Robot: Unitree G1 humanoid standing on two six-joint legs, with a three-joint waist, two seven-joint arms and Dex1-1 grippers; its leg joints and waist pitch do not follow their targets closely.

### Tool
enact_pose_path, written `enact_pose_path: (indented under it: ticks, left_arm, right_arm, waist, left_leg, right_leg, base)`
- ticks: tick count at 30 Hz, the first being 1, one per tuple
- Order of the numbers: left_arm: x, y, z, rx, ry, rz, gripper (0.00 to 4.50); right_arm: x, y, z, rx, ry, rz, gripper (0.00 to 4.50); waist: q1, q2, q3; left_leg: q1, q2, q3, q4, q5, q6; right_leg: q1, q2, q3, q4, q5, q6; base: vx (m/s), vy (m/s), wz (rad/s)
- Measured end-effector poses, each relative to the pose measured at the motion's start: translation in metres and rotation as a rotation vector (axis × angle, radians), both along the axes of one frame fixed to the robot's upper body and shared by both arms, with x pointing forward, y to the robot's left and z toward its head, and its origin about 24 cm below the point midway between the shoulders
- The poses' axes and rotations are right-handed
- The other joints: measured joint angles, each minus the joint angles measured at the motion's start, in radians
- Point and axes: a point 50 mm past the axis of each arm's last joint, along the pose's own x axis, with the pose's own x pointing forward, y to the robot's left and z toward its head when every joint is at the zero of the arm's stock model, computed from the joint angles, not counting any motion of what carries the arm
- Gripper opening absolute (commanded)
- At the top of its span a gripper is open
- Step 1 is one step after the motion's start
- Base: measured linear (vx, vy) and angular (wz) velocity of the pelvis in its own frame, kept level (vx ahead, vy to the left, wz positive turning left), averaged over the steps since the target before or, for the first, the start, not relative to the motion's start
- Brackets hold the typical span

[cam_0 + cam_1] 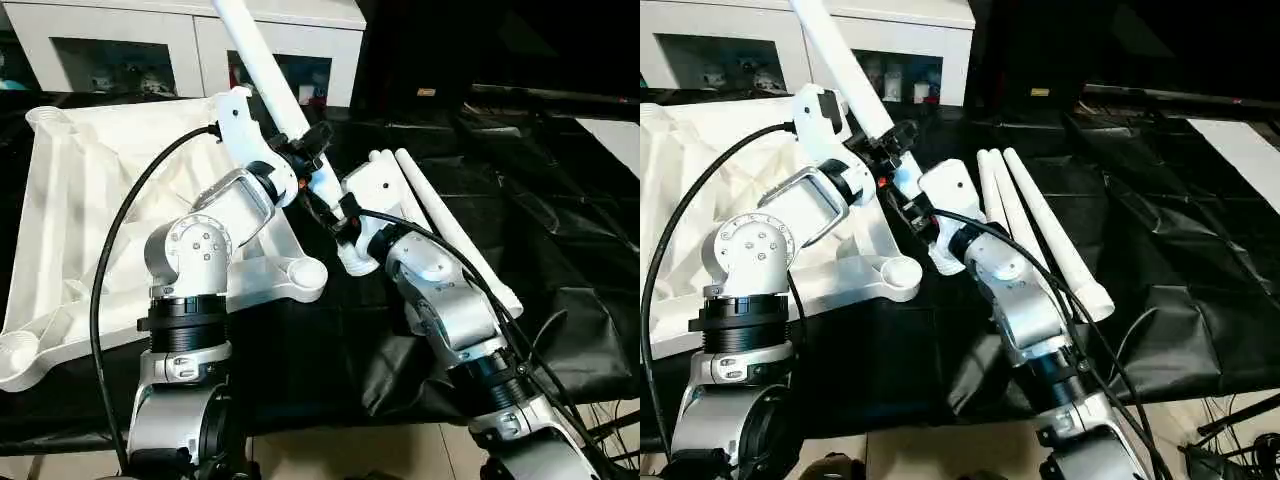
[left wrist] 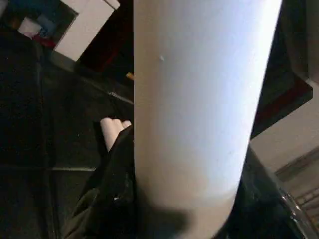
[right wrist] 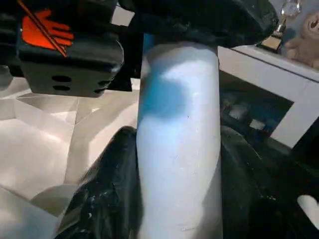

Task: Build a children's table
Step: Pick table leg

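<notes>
Left gripper [image 1: 305, 140] gripping raised table leg [image 1: 262, 65] | right gripper [image 1: 328, 205] clasping same leg lower | tabletop [image 1: 90, 200] lying underside-up

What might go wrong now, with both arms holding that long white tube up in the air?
The leg is gripped only near its lower end by both grippers, left and right, so its long free length could swing or slip. It is tilted, not lined up over the tabletop's corner socket, so it might jam there. It could also knock the spare legs.
</notes>
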Motion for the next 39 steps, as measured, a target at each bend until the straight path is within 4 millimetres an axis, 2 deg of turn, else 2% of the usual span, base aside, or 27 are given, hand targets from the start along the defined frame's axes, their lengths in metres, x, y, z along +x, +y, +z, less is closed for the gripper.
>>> enact_pose_path:
  ticks: [1, 2, 3, 6, 9, 12, 15, 19, 26, 30, 34, 35, 37, 39]
  left_arm:
    - [0.0, 0.0, 0.0, 0.0, -0.005, -0.003, 1.83]
    - [0.0, 0.0, 0.001, 0.001, -0.012, -0.005, 1.83]
    - [0.0, 0.0, 0.001, 0.007, -0.022, -0.01, 1.83]
    - [0.0, 0.0, 0.004, 0.056, -0.066, -0.042, 1.83]
    - [-0.002, 0.0, 0.008, 0.113, -0.121, -0.099, 1.82]
    - [-0.006, 0.002, 0.013, 0.18, -0.203, -0.204, 1.82]
    - [-0.011, 0.001, 0.015, 0.205, -0.252, -0.318, 1.82]
    - [-0.017, 0.004, 0.018, 0.212, -0.288, -0.469, 1.82]
    - [-0.025, 0.008, 0.027, 0.209, -0.34, -0.609, 1.82]
    - [-0.028, 0.009, 0.031, 0.214, -0.361, -0.67, 1.82]
    - [-0.03, 0.007, 0.03, 0.217, -0.366, -0.708, 1.82]
    - [-0.03, 0.007, 0.03, 0.216, -0.368, -0.714, 1.82]
    - [-0.03, 0.007, 0.03, 0.218, -0.368, -0.72, 1.82]
    - [-0.03, 0.007, 0.03, 0.221, -0.365, -0.725, 1.82]
  right_arm:
    - [0.0, 0.0, 0.0, 0.0, -0.003, -0.001, 1.8]
    - [0.0, 0.0, 0.001, 0.001, -0.01, -0.003, 2.36]
    - [0.0, 0.0, 0.001, 0.009, -0.01, -0.001, 2.5]
    - [0.0, -0.002, 0.003, 0.066, 0.014, 0.027, 2.57]
    - [0.001, -0.007, 0.001, 0.095, 0.082, 0.067, 2.95]
    - [0.002, -0.024, -0.003, 0.085, 0.234, 0.152, 3.12]
    - [0.0, -0.04, 0.002, 0.06, 0.323, 0.256, 3.38]
    - [-0.001, -0.056, 0.011, 0.066, 0.426, 0.38, 3.39]
    - [-0.004, -0.062, 0.025, 0.149, 0.536, 0.541, 3.39]
    - [-0.007, -0.067, 0.03, 0.156, 0.581, 0.597, 3.39]
    - [-0.009, -0.071, 0.031, 0.154, 0.613, 0.619, 3.39]
    - [-0.01, -0.071, 0.031, 0.157, 0.619, 0.623, 3.12]
    - [-0.011, -0.071, 0.031, 0.161, 0.629, 0.633, 3.12]
    - [-0.011, -0.071, 0.03, 0.166, 0.638, 0.638, 2.82]
  waist:
    - [0.0, 0.0, 0.0]
    - [0.0, 0.001, 0.0]
    - [-0.001, 0.001, 0.001]
    - [-0.001, 0.003, 0.001]
    - [-0.001, 0.004, 0.0]
    - [0.004, 0.004, 0.001]
    - [0.004, 0.004, 0.0]
    - [0.003, 0.004, 0.0]
    - [0.003, 0.003, 0.0]
    - [0.007, -0.004, -0.002]
    - [0.004, -0.013, -0.003]
    - [0.003, -0.013, -0.004]
    - [0.003, -0.013, -0.004]
    - [0.003, -0.013, -0.004]
  left_leg:
    - [0.0, 0.0, 0.0, 0.0, 0.0, 0.0]
    - [0.0, 0.0, 0.0, 0.0, 0.0, 0.0]
    - [0.0, 0.0, 0.0, 0.0, 0.0, 0.0]
    - [0.0, 0.0, 0.0, 0.0, 0.0, 0.0]
    - [0.0, 0.0, 0.0, 0.0, 0.0, 0.0]
    - [0.0, 0.0, 0.0, 0.0, 0.0, 0.0]
    - [0.0, 0.0, 0.0, 0.0, 0.0, 0.0]
    - [0.001, 0.0, 0.0, 0.0, 0.0, 0.0]
    - [0.001, 0.0, 0.001, 0.0, 0.001, 0.002]
    - [0.001, 0.0, 0.001, 0.0, 0.002, 0.002]
    - [0.001, 0.0, 0.002, 0.0, 0.002, 0.002]
    - [0.001, 0.0, 0.002, 0.0, 0.002, 0.002]
    - [0.001, 0.0, 0.001, 0.0, 0.002, 0.002]
    - [0.001, 0.0, 0.001, 0.0, 0.002, 0.002]
  right_leg:
    - [0.0, 0.0, 0.0, 0.0, 0.0, 0.0]
    - [0.0, 0.0, 0.0, 0.0, 0.0, 0.0]
    - [0.0, 0.0, 0.0, 0.0, 0.0, 0.0]
    - [0.0, 0.0, 0.0, 0.0, 0.0, 0.0]
    - [0.0, 0.0, 0.0, 0.0, 0.0, 0.0]
    - [0.0, 0.0, 0.0, 0.0, 0.0, 0.0]
    - [0.001, 0.0, 0.0, 0.0, 0.0, 0.0]
    - [0.0, 0.0, 0.0, 0.001, 0.0, 0.0]
    - [0.0, 0.0, 0.0, 0.002, 0.0, 0.0]
    - [0.001, 0.0, 0.0, 0.001, 0.0, 0.0]
    - [0.0, -0.001, 0.0, 0.001, 0.0, 0.0]
    - [0.0, -0.001, 0.0, 0.001, 0.0, 0.0]
    - [0.0, -0.001, 0.0, 0.002, 0.0, 0.0]
    - [0.0, -0.001, 0.0, 0.002, 0.0, 0.0]
  base:
    - [0.0, 0.0, 0.0]
    - [0.0, 0.0, 0.0]
    - [0.0, 0.0, 0.0]
    - [0.0, 0.0, 0.0]
    - [0.0, 0.0, 0.0]
    - [0.0, 0.0, 0.0]
    - [0.0, 0.0, 0.0]
    - [0.0, 0.0, 0.0]
    - [0.0, 0.0, 0.0]
    - [0.0, 0.0, 0.0]
    - [0.0, 0.0, 0.0]
    - [0.0, 0.0, 0.0]
    - [0.0, 0.0, 0.0]
    - [0.0, 0.0, 0.0]
